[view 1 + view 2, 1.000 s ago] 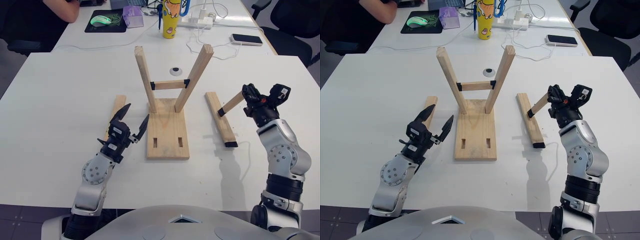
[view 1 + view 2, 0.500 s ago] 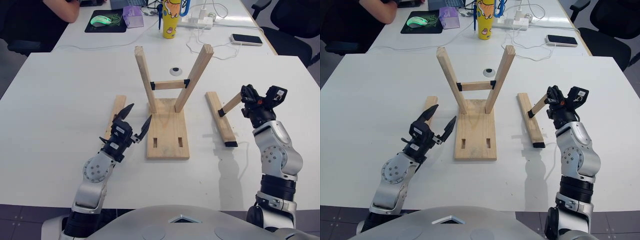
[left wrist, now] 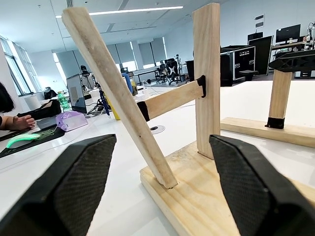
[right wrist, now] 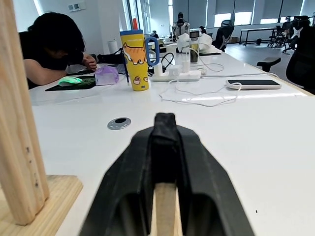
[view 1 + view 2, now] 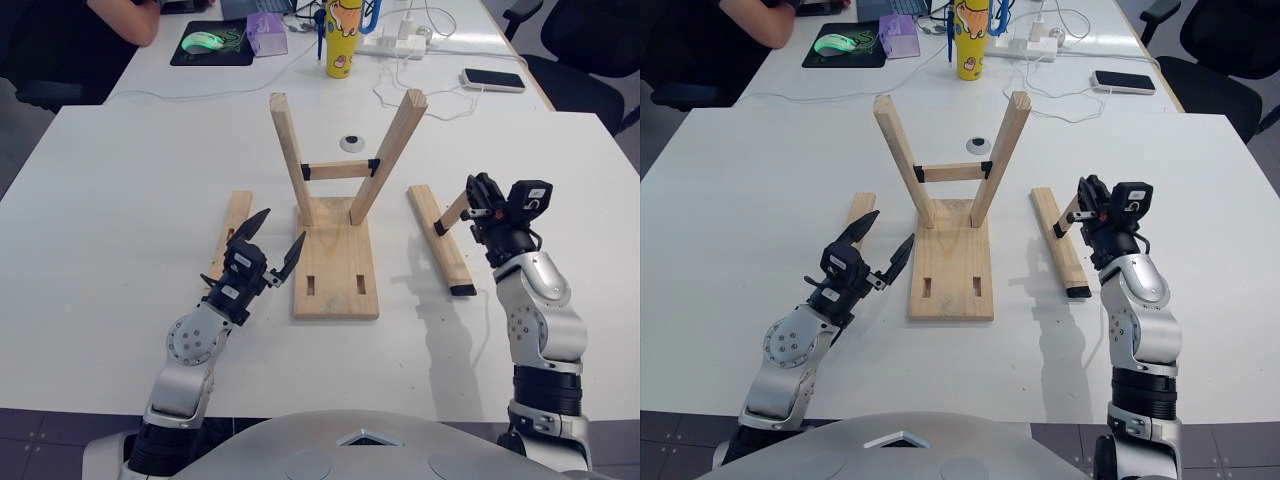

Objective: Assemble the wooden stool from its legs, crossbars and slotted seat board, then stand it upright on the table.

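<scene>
Seat board (image 5: 335, 272) lies flat at mid-table (image 5: 120, 180), slots facing up. Left upright leg (image 5: 292, 158) and right upright leg (image 5: 388, 152) are seated in its far end, splayed outward and joined by a crossbar (image 5: 340, 169). The near pair of slots is unfilled. Third leg (image 5: 441, 246) lies just right of the board. A second crossbar (image 5: 453, 211) angles up from it, black-capped lower end at the leg. Right gripper (image 5: 471, 196) has its fingers clamped on that bar's upper end. Fourth leg (image 5: 235, 217) lies flat left of the board. Left gripper (image 5: 282, 225) sits between that leg and the board's left edge, fingers spread wide and holding nothing. Yellow cup (image 5: 341, 38) and phone (image 5: 492, 78) are on the far desk.
</scene>
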`<state>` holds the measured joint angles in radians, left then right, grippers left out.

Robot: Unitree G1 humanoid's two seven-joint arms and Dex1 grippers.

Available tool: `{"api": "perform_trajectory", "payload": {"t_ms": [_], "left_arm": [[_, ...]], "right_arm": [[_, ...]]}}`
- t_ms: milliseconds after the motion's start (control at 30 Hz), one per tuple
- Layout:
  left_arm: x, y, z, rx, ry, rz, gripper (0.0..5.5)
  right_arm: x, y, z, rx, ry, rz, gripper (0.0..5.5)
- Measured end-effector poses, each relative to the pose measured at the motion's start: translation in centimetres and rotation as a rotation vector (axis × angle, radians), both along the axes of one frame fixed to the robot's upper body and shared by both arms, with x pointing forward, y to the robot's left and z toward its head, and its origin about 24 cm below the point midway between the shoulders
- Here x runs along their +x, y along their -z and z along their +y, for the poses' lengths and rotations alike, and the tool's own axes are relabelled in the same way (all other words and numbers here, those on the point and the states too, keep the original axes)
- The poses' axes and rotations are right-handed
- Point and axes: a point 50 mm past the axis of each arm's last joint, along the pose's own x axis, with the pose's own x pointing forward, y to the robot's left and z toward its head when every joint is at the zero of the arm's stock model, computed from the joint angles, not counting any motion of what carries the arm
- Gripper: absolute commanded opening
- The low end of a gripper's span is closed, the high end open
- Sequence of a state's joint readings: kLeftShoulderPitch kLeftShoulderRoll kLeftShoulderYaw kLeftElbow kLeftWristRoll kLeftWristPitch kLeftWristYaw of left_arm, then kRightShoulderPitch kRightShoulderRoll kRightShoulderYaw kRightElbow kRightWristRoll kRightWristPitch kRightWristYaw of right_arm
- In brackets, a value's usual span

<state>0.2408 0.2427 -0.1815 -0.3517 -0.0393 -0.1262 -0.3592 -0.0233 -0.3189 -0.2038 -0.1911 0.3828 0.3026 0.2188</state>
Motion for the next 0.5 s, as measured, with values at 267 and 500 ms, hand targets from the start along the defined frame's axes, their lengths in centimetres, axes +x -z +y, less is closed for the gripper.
{"api": "perform_trajectory", "payload": {"t_ms": [267,500], "left_arm": [[0.0,-0.1,-0.1,0.001,0.000,0.000,3.51],[0.0,-0.1,-0.1,0.003,-0.009,0.001,3.51]], "right_arm": [[0.3,0.3,0.4,-0.101,-0.082,-0.015,0.42],[1.4,0.1,-0.1,-0.068,-0.141,0.011,0.42]]}}
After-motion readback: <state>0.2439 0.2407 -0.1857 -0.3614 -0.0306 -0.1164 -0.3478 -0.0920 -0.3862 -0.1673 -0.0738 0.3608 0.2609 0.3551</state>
